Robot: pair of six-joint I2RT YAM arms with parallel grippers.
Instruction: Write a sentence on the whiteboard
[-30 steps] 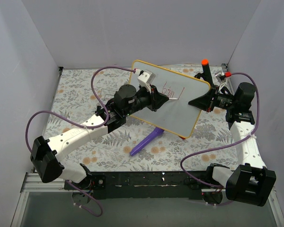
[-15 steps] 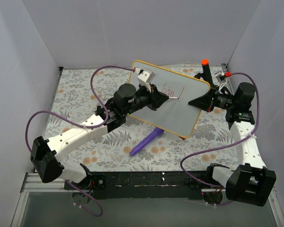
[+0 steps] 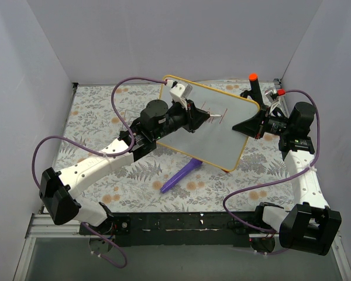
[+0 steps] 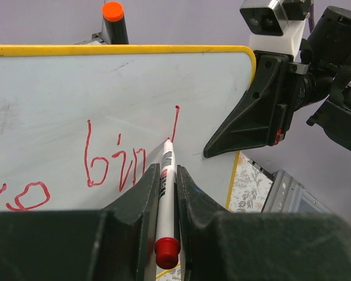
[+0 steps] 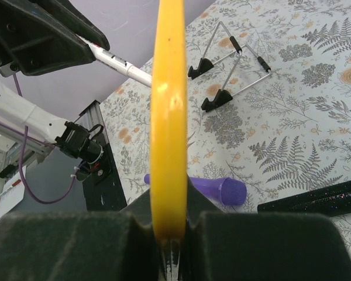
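The whiteboard [image 3: 222, 140], white with a yellow frame, is held tilted above the table. My right gripper [image 3: 247, 125] is shut on its right edge, seen as a yellow rim [image 5: 168, 111] between the jaws of the right gripper [image 5: 169, 234]. My left gripper [image 4: 167, 171] is shut on a white marker [image 4: 165, 187] with a red end cap. The marker's tip touches the whiteboard [image 4: 58, 88] at the foot of a tall red stroke. The sentence [image 4: 114, 163] shows as red letters reading about "bin" plus that stroke, with a loop at the lower left.
A purple tube [image 3: 181, 175] lies on the floral mat under the board's near edge. A black post with an orange top [image 3: 253, 83] stands at the back right. A wire stand [image 5: 228, 64] and a black glittery stick [image 5: 316, 199] lie on the mat.
My left gripper has shifted the marker up a little, and now covers part of the writing in the top view. The right gripper and board have stayed put.
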